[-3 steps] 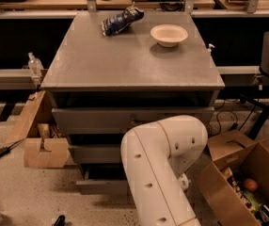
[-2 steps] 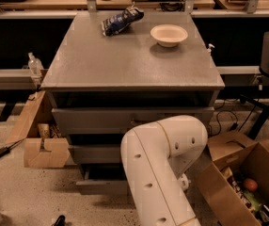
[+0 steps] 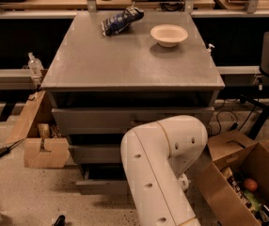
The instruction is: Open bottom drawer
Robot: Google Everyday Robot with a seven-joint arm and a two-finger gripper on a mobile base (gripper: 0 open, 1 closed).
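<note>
Judging by the table (image 3: pixel 125 65), job barely under way. Bottom drawer (image 3: pixel 101 187) at the very foot of the table's front, lowest of the stack, showing a slim grey panel with a dark gap above it. Perhaps drawn out a little from the table, certainly not pulled to anything like full reach. No sight of its knob, hidden along with the right part of the panel behind the white robot arm (image 3: pixel 162 159) folded down before the table's front right. Tool somewhere behind that arm, low against the table's front. Hidden entirely, so cannot tell whether open, closed or clamped on the knob. Left to do, by the look of it: a sure hold on the knob if not had already, then a straight pull away from the table to bring the shallow tray well out. Counted in the table's front: three grey drawers, namely top drawer (image 3: pixel 115 120), middle drawer (image 3: pixel 94 153) and the bottom one. On the table top: one pale bowl (image 3: pixel 169 34) toward the back right and one dark blue snack bag (image 3: pixel 122 20) at the back middle. On the floor: one small cardboard box (image 3: pixel 43 152) left of the table and one large open cardboard box (image 3: pixel 261 173) right of the table. One arm, one tool, unseen.
</note>
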